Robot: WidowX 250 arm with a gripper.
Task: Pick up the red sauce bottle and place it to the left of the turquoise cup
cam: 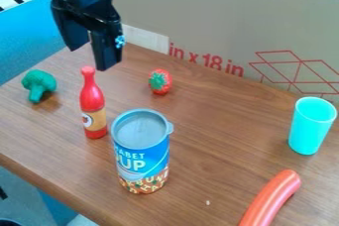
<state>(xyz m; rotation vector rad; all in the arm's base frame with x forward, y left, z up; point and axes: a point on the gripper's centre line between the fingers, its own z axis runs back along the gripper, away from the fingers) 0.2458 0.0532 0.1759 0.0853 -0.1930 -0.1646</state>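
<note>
Cardboard (pixel 212 17) behind brown table (pixel 205 121)

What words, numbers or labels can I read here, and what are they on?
"in x 18 in": red print on the cardboard.
"ABET": on the blue can.
"UP": below that, same can.
Letters around its base: too jumbled to read surely.
Mark on the red bottle: too small to read.

The tool (pixel 90 58), fingers parted, hangs over the table (pixel 205 121) near a red bottle (pixel 92 102), broccoli (pixel 39 82) and a strawberry (pixel 160 82).
</note>
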